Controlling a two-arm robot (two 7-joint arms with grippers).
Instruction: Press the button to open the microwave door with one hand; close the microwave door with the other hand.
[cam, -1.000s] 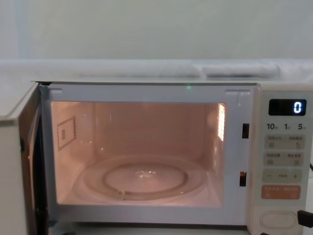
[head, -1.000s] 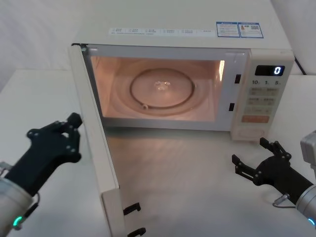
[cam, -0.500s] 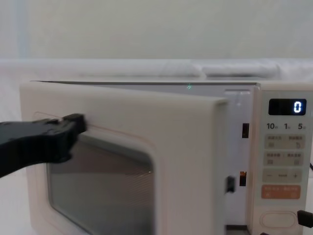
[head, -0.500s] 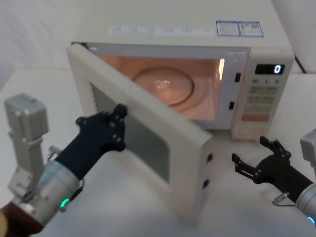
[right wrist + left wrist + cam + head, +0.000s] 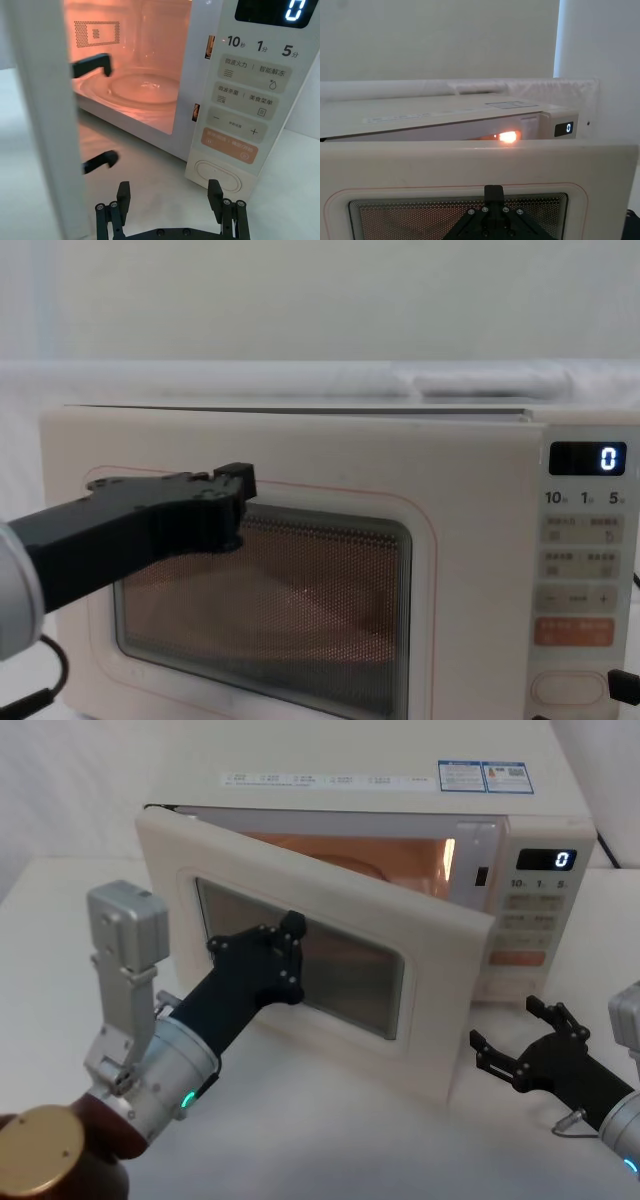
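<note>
Microwave door (image 5: pixel 300 970) nearer shut than before

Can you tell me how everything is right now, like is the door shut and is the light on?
microwave door: partly open, not latched yet
left gripper: pressed against the door's window
right gripper: open, holding nothing, in front of the keypad
button: not being touched
inside light: on, glowing orange
display: lit, shows 0
</note>
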